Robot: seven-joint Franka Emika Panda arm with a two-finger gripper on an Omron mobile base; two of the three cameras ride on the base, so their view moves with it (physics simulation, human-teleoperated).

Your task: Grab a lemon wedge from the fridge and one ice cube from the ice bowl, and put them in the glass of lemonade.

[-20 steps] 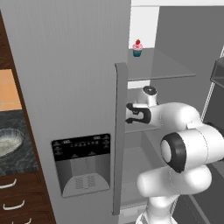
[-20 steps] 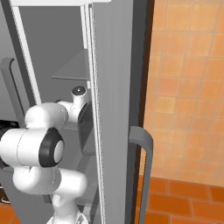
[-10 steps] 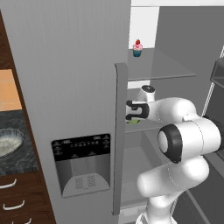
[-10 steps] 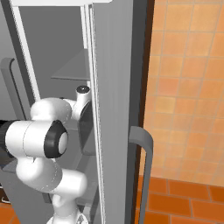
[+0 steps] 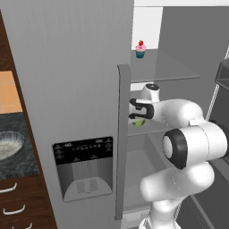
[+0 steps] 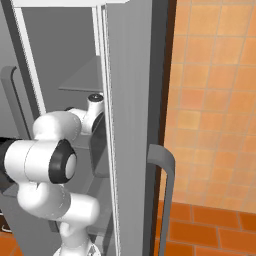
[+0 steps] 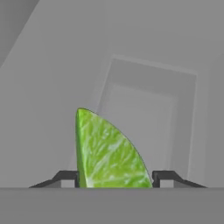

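The fridge (image 5: 67, 80) stands with only its right door swung open. My arm reaches onto its middle shelf. In the hand view the lemon wedge (image 7: 109, 151), bright yellow-green and pointed at the top, sits between my gripper's (image 7: 114, 177) two dark finger tips, and both tips touch its sides. From the left base view the lemon wedge (image 5: 139, 122) is held in my gripper just above the glass shelf. The ice bowl (image 5: 6, 145) lies on the dark counter at the far left. The glass of lemonade is out of view.
A pink-topped cupcake (image 5: 140, 49) stands on the upper shelf. The left door's long handle (image 5: 123, 134) is close beside my hand. The right door (image 6: 132, 125) and its handle (image 6: 162, 190) flank my arm on the other side. Drawers (image 5: 13, 205) sit below the counter.
My elbow has swung up and forward, and the hand has risen slightly with the wedge. The doors, cupcake and bowl have not moved.
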